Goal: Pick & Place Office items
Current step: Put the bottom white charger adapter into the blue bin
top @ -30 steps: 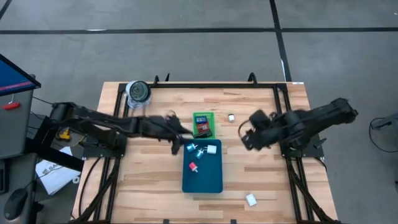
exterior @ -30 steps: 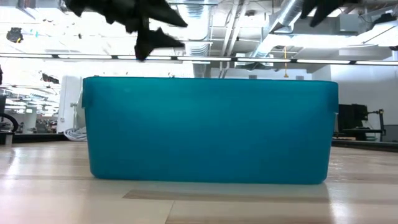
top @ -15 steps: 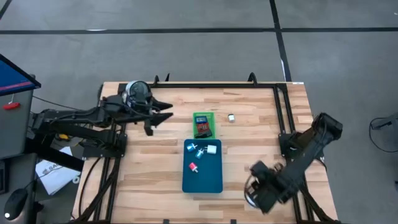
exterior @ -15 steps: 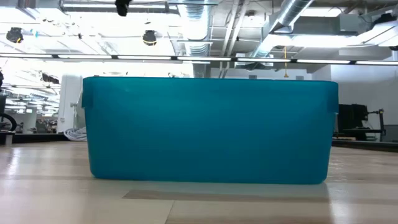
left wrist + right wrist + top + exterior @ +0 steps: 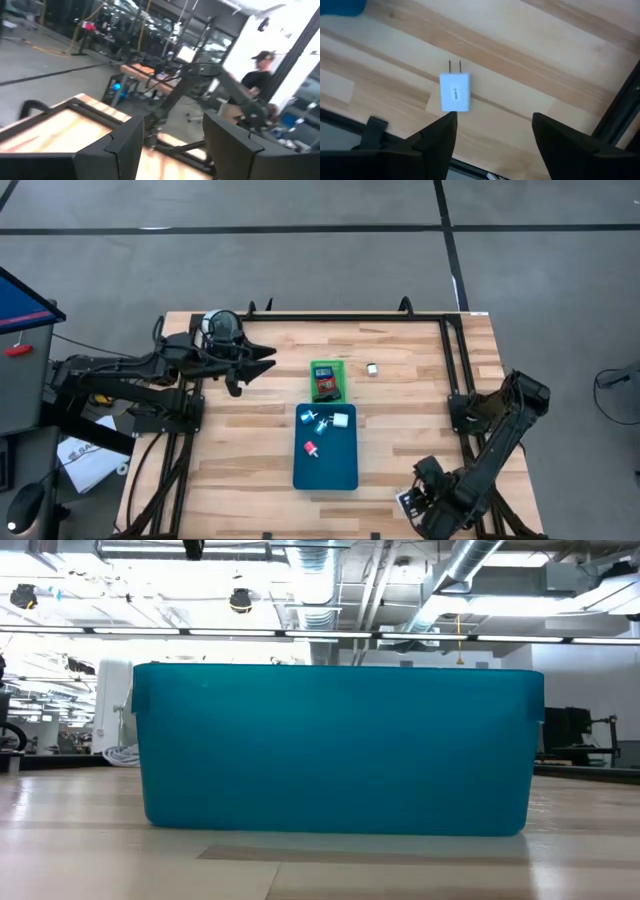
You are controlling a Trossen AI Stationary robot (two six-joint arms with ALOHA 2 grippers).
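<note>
- Right jaws: spread wide and empty, fingers [image 5: 437, 137] either side of open air. They hang above the white plug-in adapter block with two metal prongs [image 5: 454, 92], which lies flat on the pale wooden slatted tabletop [image 5: 240, 470] and is not yet touched.
- Left jaws: parted and holding nothing, fingers [image 5: 117, 145] pointing out into the room, where one person stands well beyond the bench.
- Change, right arm: a second ago it was at the 3 o'clock side of the tabletop. It has swung to the 5 o'clock corner and the jaws have widened. Judged: it is lining up the next pick, the adapter.
- Change, left arm: a second ago it reached to the 11 o'clock corner of the large teal rectangular plastic tray [image 5: 326, 475]. It has drawn back to 10 o'clock. Judged: its turn is over and it leaves the centre free.
- Unchanged: the pieces in both trays lie as before.
- Count, trays: two. The teal one is at centre toward 6 o'clock. The small bright-green tray [image 5: 330, 366] is just at its 12 o'clock end.
- Count, teal tray contents: four small pieces. Three are white or blue-and-white, grouped at its 12 o'clock end, and one is red below them.
- Count, green tray contents: red and dark pieces packed together; number not clear.
- Count, loose on the tabletop: two. One is the adapter at 5 o'clock; the other is a tiny silvery piece [image 5: 371, 368] at 1 o'clock.
- Other: one round grey spool-like object [image 5: 222, 327] at 11 o'clock, beside the left arm.
</note>
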